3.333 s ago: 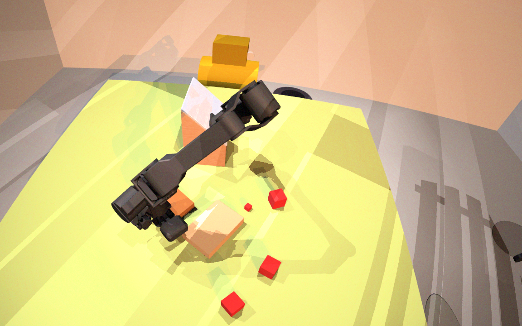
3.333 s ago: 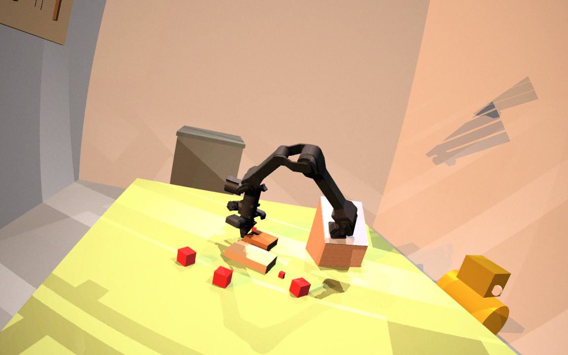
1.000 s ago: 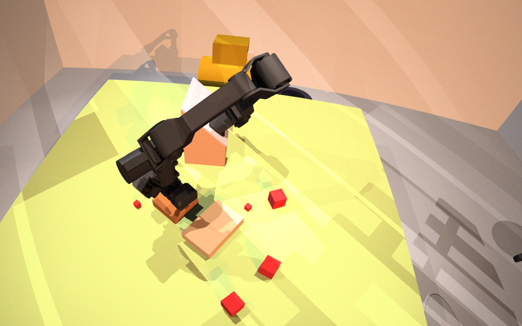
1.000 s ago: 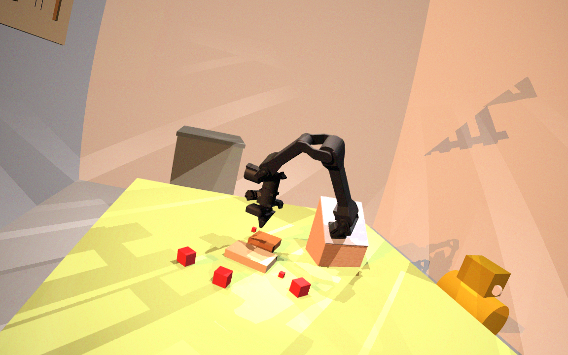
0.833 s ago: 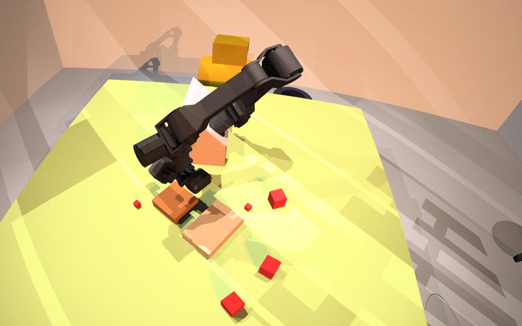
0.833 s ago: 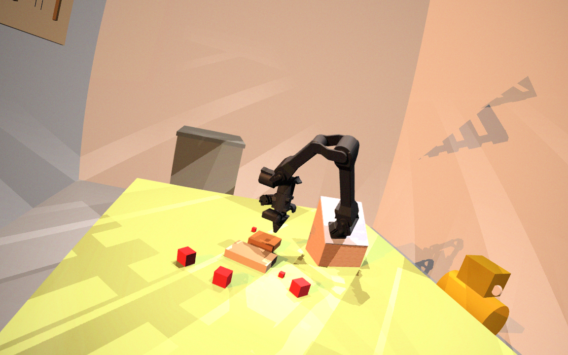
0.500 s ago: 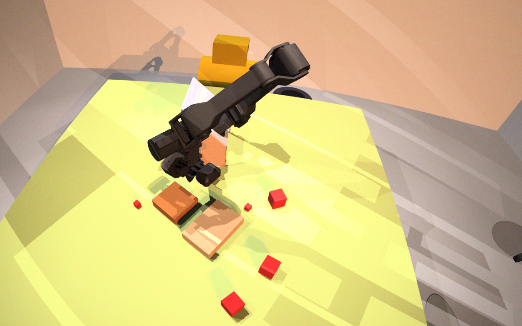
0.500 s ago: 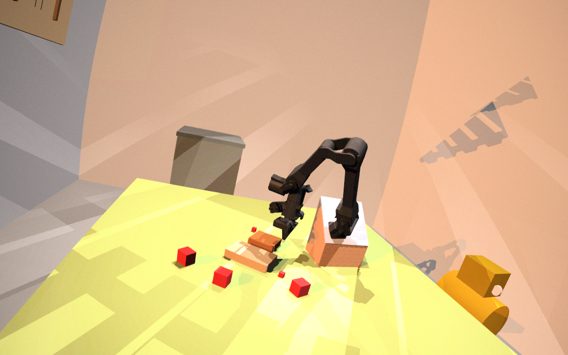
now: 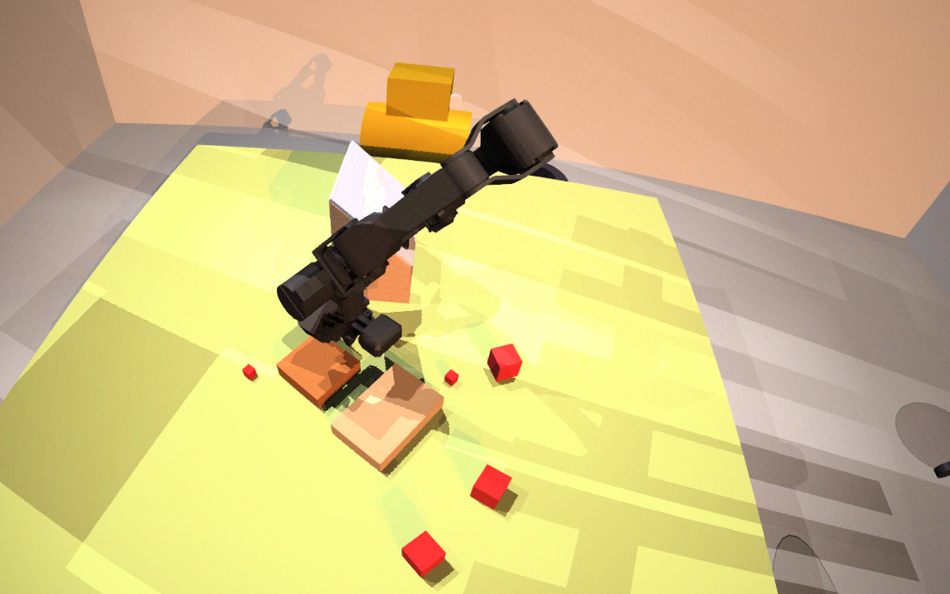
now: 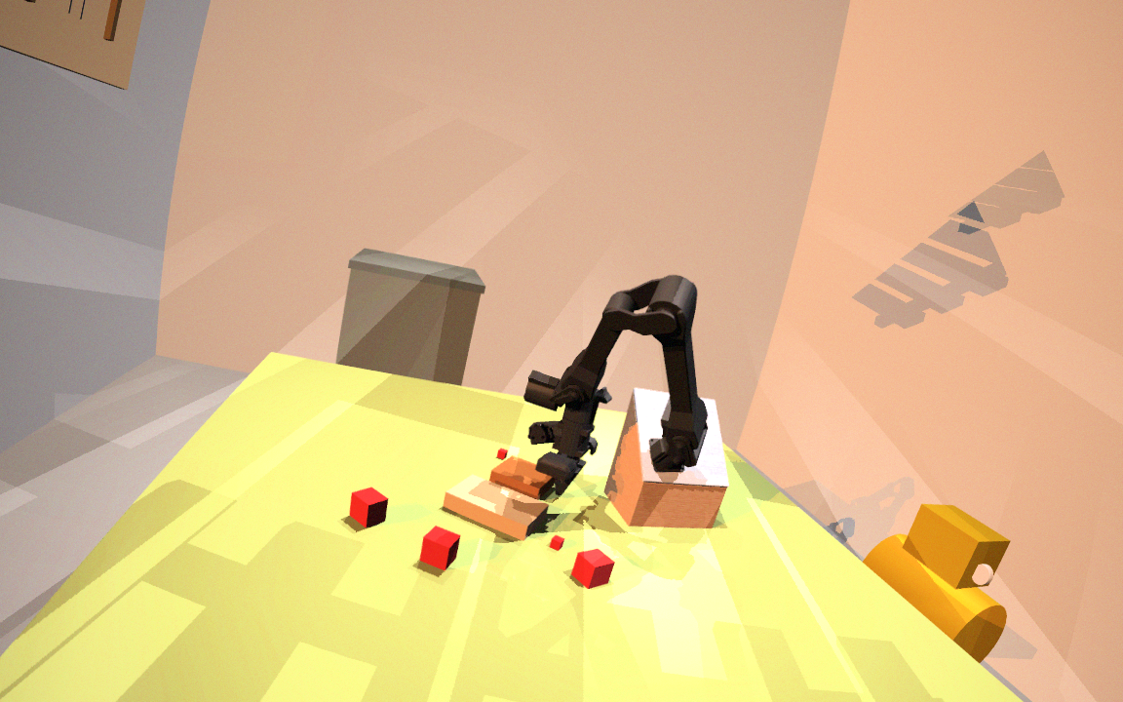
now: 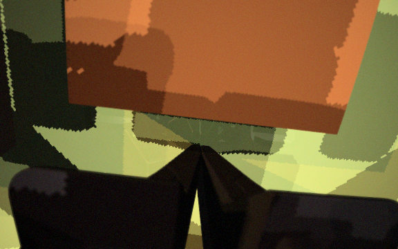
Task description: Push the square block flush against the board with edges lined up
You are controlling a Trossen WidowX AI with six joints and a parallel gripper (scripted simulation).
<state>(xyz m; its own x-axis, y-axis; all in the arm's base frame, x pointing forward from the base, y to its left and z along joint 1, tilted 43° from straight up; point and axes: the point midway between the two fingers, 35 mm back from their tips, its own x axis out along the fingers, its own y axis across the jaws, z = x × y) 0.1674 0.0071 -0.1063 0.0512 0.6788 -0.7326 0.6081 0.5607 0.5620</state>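
Observation:
A dark orange square block [image 9: 312,369] [image 10: 518,474] [image 11: 226,59] lies flat on the yellow table [image 9: 168,480]. A larger pale peach board [image 9: 387,418] [image 10: 491,508] lies flat just beside it, nearer the top camera. Their facing sides run nearly parallel, with a narrow shadowed gap between them in the top view. My gripper [image 9: 362,348] [image 10: 559,467] [image 11: 199,154] is shut and empty. It is low at the table on the block's side facing the arm's base. In the wrist view the block lies just ahead of the fingertips, with a thin strip of table between.
Three red cubes [image 9: 504,361] [image 9: 491,485] [image 9: 423,552] and two tiny red ones [image 9: 249,371] [image 9: 451,377] lie around the parts. The arm stands on a tall white-topped box [image 9: 390,284] [image 10: 666,501]. A yellow object [image 9: 416,110] and a grey bin [image 10: 408,318] stand off the table.

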